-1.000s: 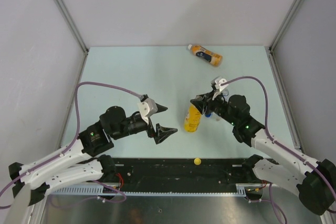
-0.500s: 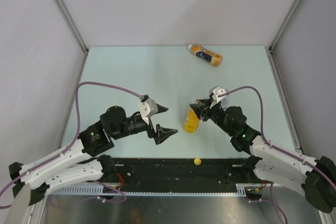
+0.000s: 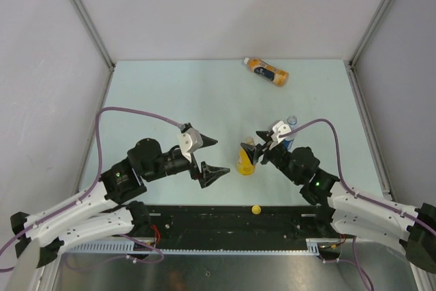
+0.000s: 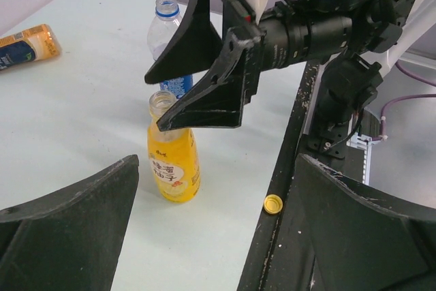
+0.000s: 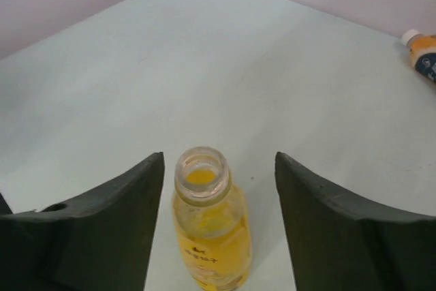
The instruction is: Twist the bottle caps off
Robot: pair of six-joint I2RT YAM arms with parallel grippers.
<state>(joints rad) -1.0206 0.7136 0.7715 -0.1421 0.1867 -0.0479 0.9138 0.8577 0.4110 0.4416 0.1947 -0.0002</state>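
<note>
From above, the yellow bottle (image 3: 246, 160) stands uncapped in the middle of the table (image 3: 170, 93). The right gripper (image 3: 252, 142) is poised at its neck with jaws apart. The left gripper (image 3: 222, 155) hangs just beside the bottle, jaws spread wide and empty. The yellow cap (image 3: 256, 209) lies on the black rail (image 3: 204, 219) along the table's near edge. The clear bottle (image 3: 289, 140) stands behind the right gripper with its cap off. The orange bottle (image 3: 269, 71) lies on its side near the far edge, white cap (image 3: 246, 61) on.

The left wrist camera shows the right jaws reaching over the yellow bottle's open mouth, the clear bottle upright just behind it, and the loose cap on the rail.

The right wrist camera shows the jaws flanking the open neck with a gap on either side and yellow liquid inside.
</note>
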